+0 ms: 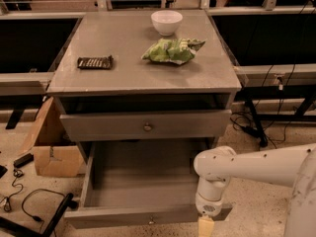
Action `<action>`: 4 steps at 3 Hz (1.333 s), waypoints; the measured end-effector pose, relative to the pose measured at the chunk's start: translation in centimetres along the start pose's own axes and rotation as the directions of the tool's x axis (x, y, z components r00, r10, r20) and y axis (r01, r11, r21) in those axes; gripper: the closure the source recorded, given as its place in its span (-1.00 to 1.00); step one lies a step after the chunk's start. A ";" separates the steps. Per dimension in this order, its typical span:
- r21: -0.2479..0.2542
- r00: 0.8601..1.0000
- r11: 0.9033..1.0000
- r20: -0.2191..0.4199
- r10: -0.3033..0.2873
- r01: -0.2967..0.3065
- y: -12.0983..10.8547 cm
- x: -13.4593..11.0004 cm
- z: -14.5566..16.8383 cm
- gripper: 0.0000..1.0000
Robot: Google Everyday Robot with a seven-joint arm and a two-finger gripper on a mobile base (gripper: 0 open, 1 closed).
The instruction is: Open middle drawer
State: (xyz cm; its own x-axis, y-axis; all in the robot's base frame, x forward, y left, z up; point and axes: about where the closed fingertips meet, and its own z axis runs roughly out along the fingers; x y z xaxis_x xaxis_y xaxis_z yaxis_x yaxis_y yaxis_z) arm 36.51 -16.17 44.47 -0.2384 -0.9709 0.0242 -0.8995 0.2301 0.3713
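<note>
The grey cabinet [98, 83] shows an upper drawer front [108, 127] with a small brass knob [147, 127], standing a little out from the frame. Below it the middle drawer [123, 216] is pulled far out, its empty inside showing and its knob [150, 221] at the front. Any drawer below it is hidden. My gripper [205, 226] hangs from the white arm [256, 164] at the right end of the pulled-out drawer's front, at the picture's bottom edge.
On the cabinet top lie a white bowl [166, 21], a green chip bag [172, 51] and a dark snack bar [95, 62]. A cardboard box [52, 152] and black cables [29, 206] are on the floor at left. Table legs and cables [254, 125] stand at right.
</note>
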 end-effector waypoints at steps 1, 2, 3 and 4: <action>0.000 1.000 1.000 0.000 0.000 0.000 0.0 0.0 -0.1 -1.00; 0.104 0.997 0.993 -0.047 -0.053 0.057 1.1 -0.1 -6.4 -1.00; 0.210 0.989 0.969 -0.095 -0.111 0.129 1.7 -0.2 -13.7 -1.00; 0.305 0.981 0.937 -0.141 -0.132 0.170 3.0 -0.2 -20.4 -1.00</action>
State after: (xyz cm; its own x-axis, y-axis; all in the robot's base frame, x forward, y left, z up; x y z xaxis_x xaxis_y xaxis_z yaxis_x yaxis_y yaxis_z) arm 41.35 -16.70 64.47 -0.0638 -0.9924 0.1057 -0.9951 0.0713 0.0686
